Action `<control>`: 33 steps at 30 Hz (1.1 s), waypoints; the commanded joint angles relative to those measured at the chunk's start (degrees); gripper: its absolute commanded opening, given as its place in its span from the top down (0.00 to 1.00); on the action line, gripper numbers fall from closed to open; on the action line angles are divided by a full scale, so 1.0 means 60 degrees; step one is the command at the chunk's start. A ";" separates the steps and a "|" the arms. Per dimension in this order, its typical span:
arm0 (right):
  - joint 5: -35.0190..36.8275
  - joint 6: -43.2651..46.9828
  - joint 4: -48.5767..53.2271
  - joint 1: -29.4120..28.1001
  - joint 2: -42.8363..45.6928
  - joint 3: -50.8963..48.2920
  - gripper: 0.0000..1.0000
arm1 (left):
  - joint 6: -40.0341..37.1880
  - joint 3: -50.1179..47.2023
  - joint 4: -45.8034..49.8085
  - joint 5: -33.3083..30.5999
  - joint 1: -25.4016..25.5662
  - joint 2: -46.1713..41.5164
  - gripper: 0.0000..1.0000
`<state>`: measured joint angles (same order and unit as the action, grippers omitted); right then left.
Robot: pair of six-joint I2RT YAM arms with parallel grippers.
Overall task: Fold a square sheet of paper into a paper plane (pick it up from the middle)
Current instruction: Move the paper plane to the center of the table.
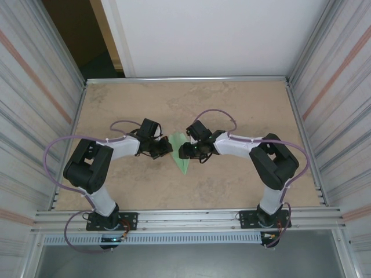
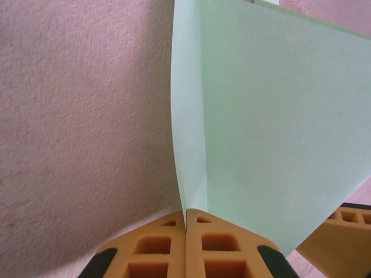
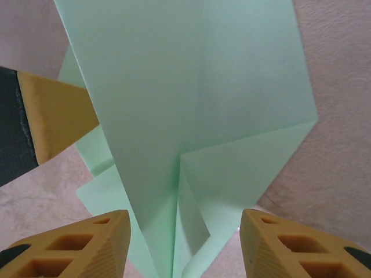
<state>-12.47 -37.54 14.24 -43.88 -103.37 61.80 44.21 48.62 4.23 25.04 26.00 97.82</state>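
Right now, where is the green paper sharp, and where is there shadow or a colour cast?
Top external: even light, paper plane small but sharp. Left wrist: table tinted pink, shadowed at lower left. Right wrist: creases crisp, no glare.

2 white-and-black arms (image 1: 123, 147), purple cables (image 1: 217, 110), orange gridded pincer fingers (image 3: 87, 243).

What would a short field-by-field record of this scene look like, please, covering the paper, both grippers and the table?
paper: paper plane, pale green, creased into a narrow pointed shape, mid-table between the two arms
left gripper: shut, pinching the paper's edge
right gripper: open, one finger on each side of the folded paper, not clamping it
table: beige speckled top
task status: folds visible, shaping not yet finished
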 commanded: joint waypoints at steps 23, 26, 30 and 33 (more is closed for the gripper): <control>0.1238 0.1363 0.1494 -0.1022 -0.0862 0.1343 0.44 | -0.0218 0.0220 0.0082 0.0296 0.0060 -0.0204 1.00; 0.1344 0.1320 0.1527 -0.0932 -0.0897 0.1268 0.49 | -0.0233 0.0203 0.0075 0.0267 0.0061 -0.0239 1.00; 0.1363 0.1227 0.1445 -0.0854 -0.0752 0.1104 0.54 | -0.0236 0.0191 0.0086 0.0266 0.0058 -0.0230 1.00; 0.1401 0.1179 0.1393 -0.0834 -0.0728 0.1082 0.58 | -0.0235 0.0161 0.0079 0.0264 0.0054 -0.0223 1.00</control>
<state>-5.54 -30.81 21.69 -49.34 -107.70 68.38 43.77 48.64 4.25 25.91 26.00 97.82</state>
